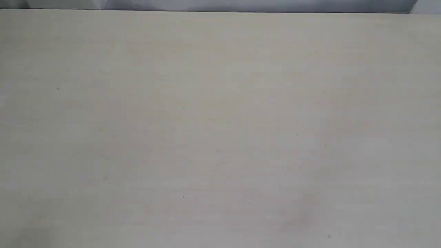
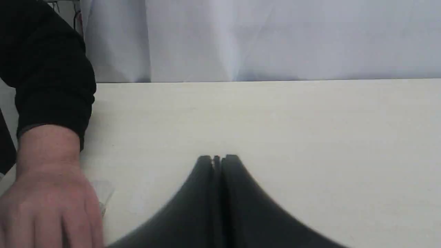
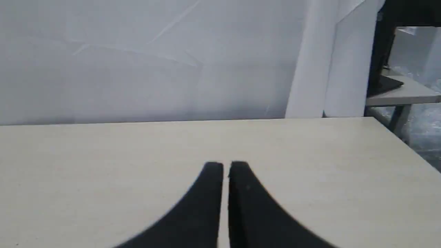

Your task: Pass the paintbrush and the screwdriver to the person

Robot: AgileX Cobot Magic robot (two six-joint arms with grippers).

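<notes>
- Tabletop [image 1: 220,120], exterior view: pale wood, far edge against a white backdrop [image 3: 137,69]. No paintbrush and no screwdriver in any of the three views, so I cannot give their place, long axis or bearing from either claw.
- Left gripper [image 2: 217,159]: fingers pressed together, no gap to speak of, and nothing visibly held. It sits well above the tabletop, pointing toward the far edge.
- Right gripper [image 3: 225,165]: fingers all but together, with only a thin slit between them, through which the table shows. It holds nothing. Raised higher still, facing the far edge, with the far corner of the tabletop off to one side.
- Person's hand [image 2: 44,203]: palm down on the tabletop just beside the left gripper, apart from it. The dark sleeve [image 2: 48,69] runs back past the far corner. It shows in the left wrist view only.
- Judgement: the left arm is the nearer one for a handover. The hand is not turned up to receive.
- Judgement: with both claws empty and both tools out of view, either the handover is done or the tools are not yet laid out. I cannot tell which.
</notes>
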